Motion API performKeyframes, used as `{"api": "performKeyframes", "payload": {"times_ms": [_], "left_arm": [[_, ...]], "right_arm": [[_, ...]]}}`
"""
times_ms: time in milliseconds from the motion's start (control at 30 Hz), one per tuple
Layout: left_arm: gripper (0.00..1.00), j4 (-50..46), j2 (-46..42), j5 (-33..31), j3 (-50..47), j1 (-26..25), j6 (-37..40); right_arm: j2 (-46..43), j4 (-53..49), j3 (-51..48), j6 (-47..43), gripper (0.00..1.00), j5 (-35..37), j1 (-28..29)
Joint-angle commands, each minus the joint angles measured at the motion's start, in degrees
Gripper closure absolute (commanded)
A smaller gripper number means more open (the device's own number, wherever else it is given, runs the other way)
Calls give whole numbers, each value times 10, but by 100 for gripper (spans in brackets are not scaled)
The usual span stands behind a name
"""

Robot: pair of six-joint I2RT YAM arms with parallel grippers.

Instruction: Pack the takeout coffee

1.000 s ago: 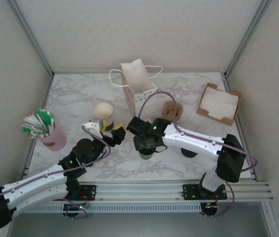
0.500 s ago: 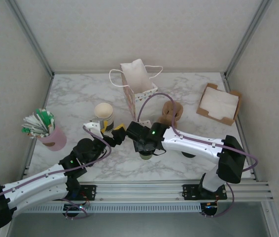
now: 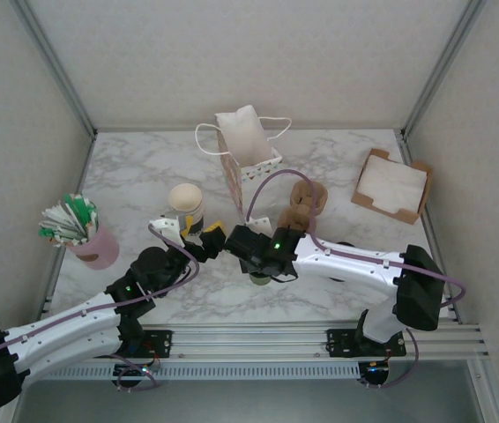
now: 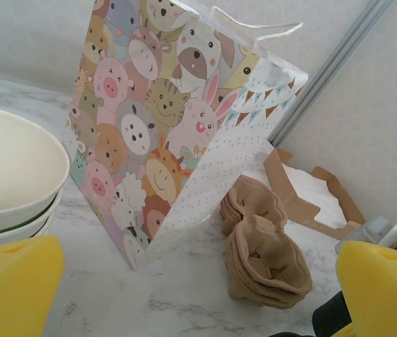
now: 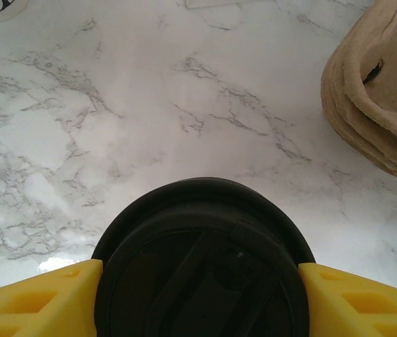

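The middle of the overhead view is white marble table (image 3: pixel 135 176). At upper centre we see a tall paper gift bag printed with cartoon animals (image 3: pixel 248 150), standing open. A flat cardboard box of white napkins (image 3: pixel 392 186) sits at the right, and a pink cup of stirrers (image 3: pixel 91 247) at the left. A stack of cream paper cups (image 3: pixel 185 203) stands to the lower left of the bag, with a stack of brown pulp carriers (image 3: pixel 302 201) to its lower right. At lower centre is the takeout coffee (image 5: pixel 202 267), a small pale cup with a round black lid. The right gripper (image 3: pixel 263 264) has its yellow fingers (image 5: pixel 37 298) pressed to both sides of the lid. Just left of it, the left gripper (image 3: pixel 201 236) gapes wide and holds nothing.
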Motion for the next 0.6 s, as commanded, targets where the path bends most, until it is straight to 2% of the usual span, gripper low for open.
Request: {"api": "performKeyframes", "payload": {"times_ms": [0, 267, 567], "left_arm": [[0, 19, 0, 4, -3, 5, 7], [0, 19, 1, 6, -3, 5, 8], [0, 19, 0, 5, -2, 5, 7]], "right_arm": [[48, -7, -53, 25, 35, -80, 24], [30, -9, -52, 16, 34, -62, 31], [34, -47, 6, -14, 27, -39, 30]]}}
